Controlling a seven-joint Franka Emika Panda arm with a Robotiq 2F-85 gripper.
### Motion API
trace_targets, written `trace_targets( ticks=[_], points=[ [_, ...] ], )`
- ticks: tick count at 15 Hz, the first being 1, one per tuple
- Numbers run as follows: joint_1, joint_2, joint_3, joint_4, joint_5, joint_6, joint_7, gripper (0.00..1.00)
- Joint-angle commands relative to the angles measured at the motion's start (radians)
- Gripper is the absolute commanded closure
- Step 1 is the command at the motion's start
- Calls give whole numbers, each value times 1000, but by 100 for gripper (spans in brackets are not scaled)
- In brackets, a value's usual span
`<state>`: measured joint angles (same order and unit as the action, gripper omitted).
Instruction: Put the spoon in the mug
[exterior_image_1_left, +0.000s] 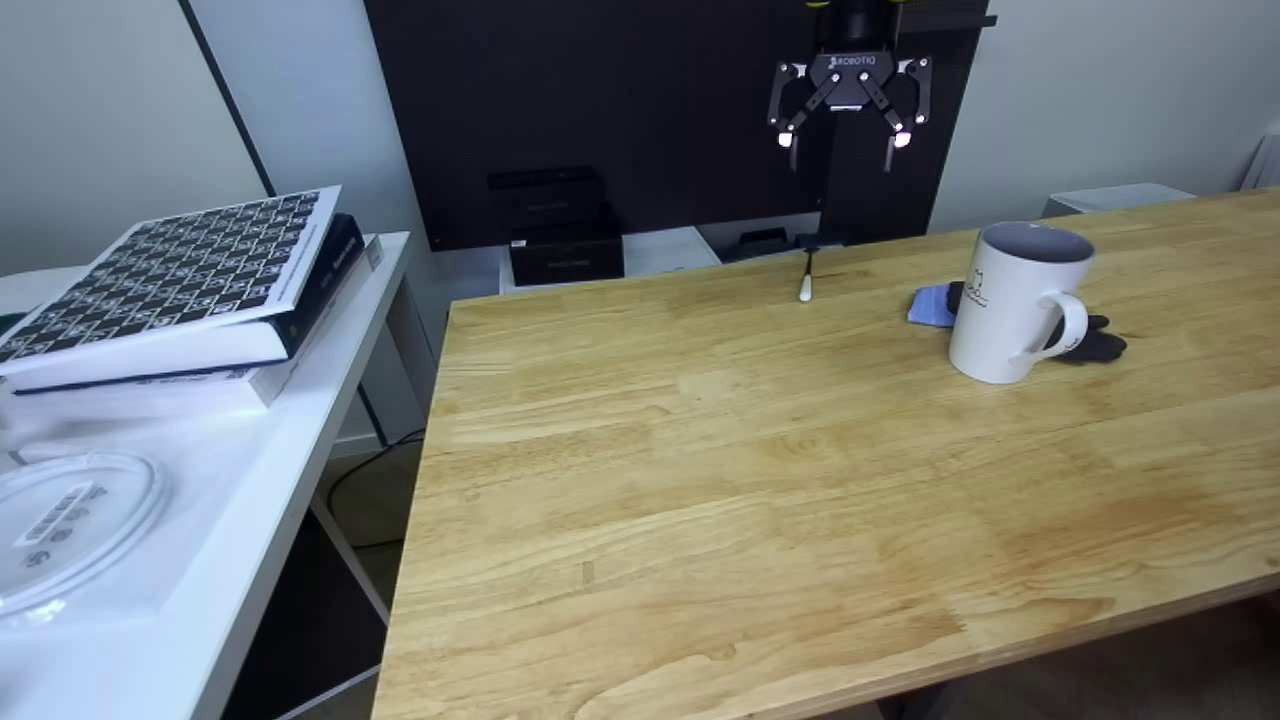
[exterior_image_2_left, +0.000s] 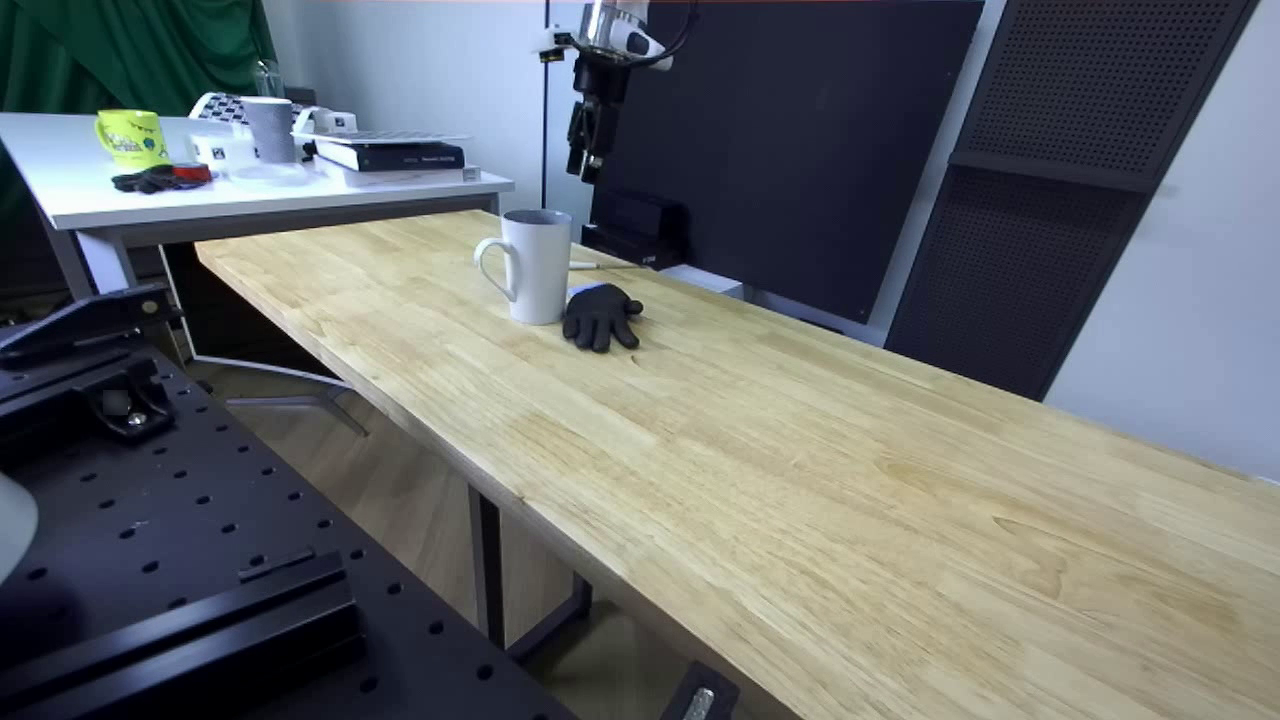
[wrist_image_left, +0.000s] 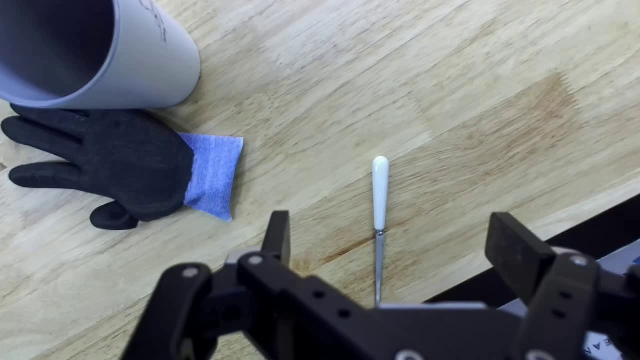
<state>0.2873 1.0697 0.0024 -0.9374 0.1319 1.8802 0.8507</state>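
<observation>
The gripper (exterior_image_1_left: 842, 155) hangs, fingers (wrist_image_left: 278, 235) wide apart, empty; well below, framed between them in the wrist view, lies the spoon (wrist_image_left: 380, 222); its long axis runs across their closing line, so little turning seems needed.

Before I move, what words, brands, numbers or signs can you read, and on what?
"ROBOTIQ": on the gripper.
White mug: lettering by its drawing and on its handle, too small.
Stacked books: spine lettering too small.
Black box: marks too small.
Round white item: barcode-like label, print too small.
Yellow mug: print too blurred.
White thing, wrist view's lower right: cut-off characters, unclear.
No other text is legible.
</observation>
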Motion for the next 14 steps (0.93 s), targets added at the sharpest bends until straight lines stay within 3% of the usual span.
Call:
trace_targets(
  ticks=[1, 14],
  points=[
    [9, 46, -9, 49, -18, 17, 64, 0],
    [44, 162, -18, 109, -56, 140, 92, 0]
  ],
)
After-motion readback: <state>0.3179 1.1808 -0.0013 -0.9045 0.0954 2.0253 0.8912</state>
